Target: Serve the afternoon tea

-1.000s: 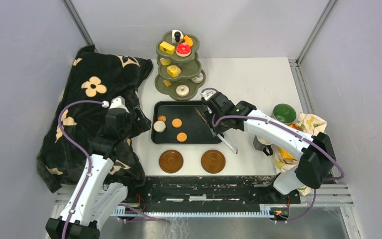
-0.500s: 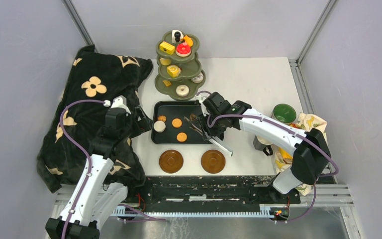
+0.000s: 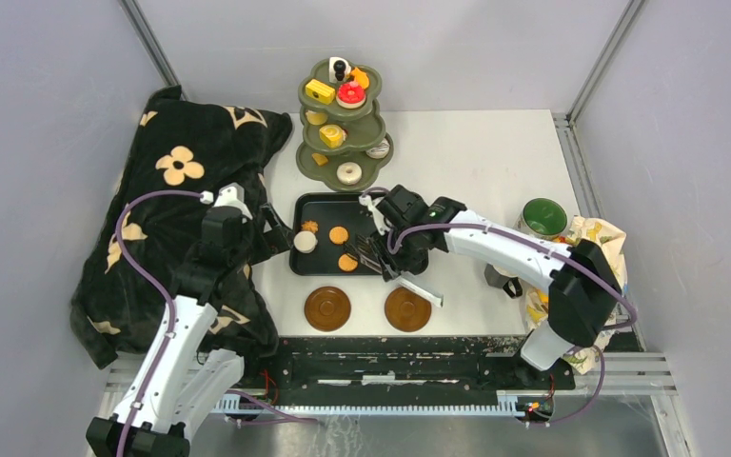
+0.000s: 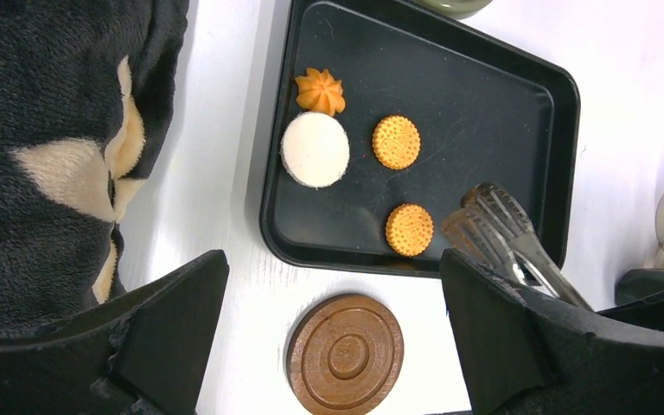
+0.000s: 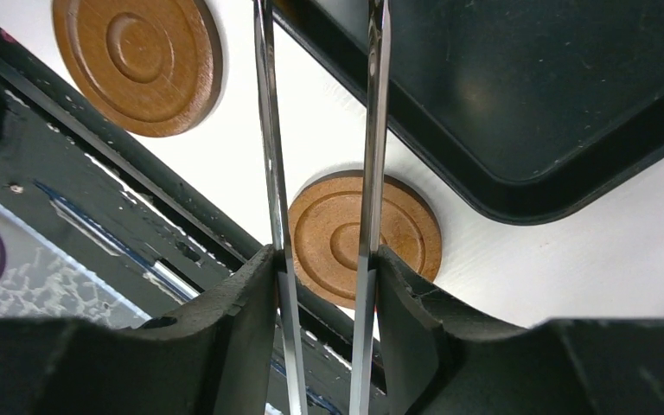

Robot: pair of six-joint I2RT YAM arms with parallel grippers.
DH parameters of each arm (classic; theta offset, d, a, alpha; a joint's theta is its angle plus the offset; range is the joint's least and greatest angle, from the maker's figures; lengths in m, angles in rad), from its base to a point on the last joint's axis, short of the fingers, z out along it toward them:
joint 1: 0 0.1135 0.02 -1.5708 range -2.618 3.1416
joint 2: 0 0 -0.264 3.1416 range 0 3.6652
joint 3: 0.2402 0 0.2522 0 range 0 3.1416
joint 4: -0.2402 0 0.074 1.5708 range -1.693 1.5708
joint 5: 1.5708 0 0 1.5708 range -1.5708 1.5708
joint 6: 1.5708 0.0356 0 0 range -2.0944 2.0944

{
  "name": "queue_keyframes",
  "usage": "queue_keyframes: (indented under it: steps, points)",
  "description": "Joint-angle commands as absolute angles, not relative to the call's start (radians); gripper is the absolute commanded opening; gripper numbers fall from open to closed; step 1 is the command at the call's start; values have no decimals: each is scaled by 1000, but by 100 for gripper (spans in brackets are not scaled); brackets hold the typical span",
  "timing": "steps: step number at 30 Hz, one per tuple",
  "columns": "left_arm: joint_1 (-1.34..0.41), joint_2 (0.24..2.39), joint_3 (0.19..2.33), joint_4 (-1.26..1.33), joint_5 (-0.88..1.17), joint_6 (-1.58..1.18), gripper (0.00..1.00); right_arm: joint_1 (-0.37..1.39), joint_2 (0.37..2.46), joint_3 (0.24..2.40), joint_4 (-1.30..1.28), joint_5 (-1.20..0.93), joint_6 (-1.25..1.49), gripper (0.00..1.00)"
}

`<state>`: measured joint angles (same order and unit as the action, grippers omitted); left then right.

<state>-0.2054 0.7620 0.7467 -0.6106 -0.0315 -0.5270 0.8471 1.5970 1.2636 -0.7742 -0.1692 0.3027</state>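
Gripping the metal tongs [image 4: 497,229] by their two arms, the right pincer [image 5: 322,264] is pictured over the near rim of the black tray [image 3: 362,202] at the middle of the worktop [image 3: 495,162]. The tongs' tips are held slightly apart and low over the tray, just beside the near round cookie [image 4: 409,229]; whether it is touched cannot be told. The far round cookie [image 4: 396,142], a white round cake [image 4: 315,150] and an orange star-shaped cookie [image 4: 320,90] are laid toward the tray's left side. Two brown saucers [image 3: 327,308] are set side by side between the tray and the worktop's near edge. The left pincer [image 3: 276,234] is held spread wide and empty over the worktop's left edge, beside the tray and a black flowered cloth [image 3: 181,162]. The olive-green three-tier stand [image 3: 371,169] is placed at the far edge, behind the tray, with yellow, red and white cakes and donuts loaded on its tiers. A green mug [image 3: 543,217] is seen near the right edge; a second mug [image 3: 504,278] is partly hidden by the right arm.
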Motion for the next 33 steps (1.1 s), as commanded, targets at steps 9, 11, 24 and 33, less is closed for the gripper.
queue_keyframes:
  steps: [9,11,24,33]
  points:
    - [-210,736,757,-572,-77,-498,99,911,1716,1388,-741,25,350,50]
    - [-209,735,748,-567,-74,-503,99,912,1741,1411,-733,52,356,50]
    - [-209,746,742,-558,-79,-508,99,914,1850,1494,-699,31,359,52]
    - [-209,739,744,-563,-84,-510,99,918,1890,1538,-714,32,345,52]
